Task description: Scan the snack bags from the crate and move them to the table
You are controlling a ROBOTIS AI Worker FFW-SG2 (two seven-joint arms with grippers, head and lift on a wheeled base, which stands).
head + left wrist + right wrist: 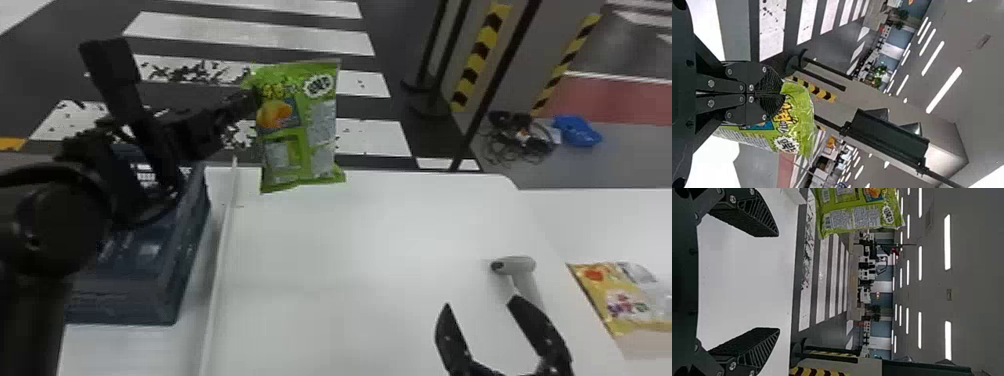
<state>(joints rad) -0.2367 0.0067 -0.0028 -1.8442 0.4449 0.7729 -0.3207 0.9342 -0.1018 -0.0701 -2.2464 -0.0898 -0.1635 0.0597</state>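
The left pincer is closed tight on the edge of the green bag, up in the air. The right pincer is wide open and empty. A yellow bag lies to the right of the scanner.

The left arm, at 9 o'clock in the head view, is black, with a round joint. The right gripper, at 4 o'clock, has black, tapered fingers, ribbed sides and silvery screws.
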